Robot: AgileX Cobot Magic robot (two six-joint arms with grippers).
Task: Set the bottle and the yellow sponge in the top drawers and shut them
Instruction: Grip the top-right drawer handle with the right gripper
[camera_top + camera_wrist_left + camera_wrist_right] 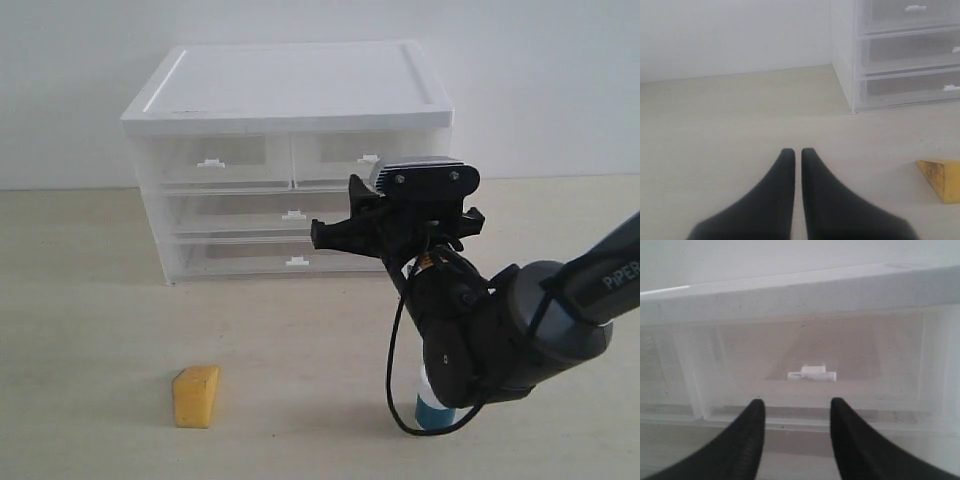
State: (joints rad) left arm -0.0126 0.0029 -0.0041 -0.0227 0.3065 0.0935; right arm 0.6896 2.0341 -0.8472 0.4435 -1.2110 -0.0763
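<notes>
The yellow sponge (pixel 196 396) (pixel 941 179) lies on the table, front left of the cabinet. Behind the right arm stands the bottle (pixel 431 408); only a strip of its teal body and white cap shows. Both top drawers look pushed in, the left one (pixel 212 160) (pixel 910 12) and the right one (pixel 366 155) (pixel 812 355). My right gripper (pixel 345 230) (pixel 796 407) is open and empty, held in the air just in front of the right top drawer, facing its white handle (pixel 812 374). My left gripper (pixel 797 152) is shut on nothing, high over bare table to the left of the sponge.
Two full-width drawers (pixel 293 214) (pixel 296 262) sit under the top pair, both pushed in. The white-topped cabinet (pixel 290 80) stands at the back of the light wooden table (pixel 100 300). The right arm's body (pixel 510 330) hangs over the bottle.
</notes>
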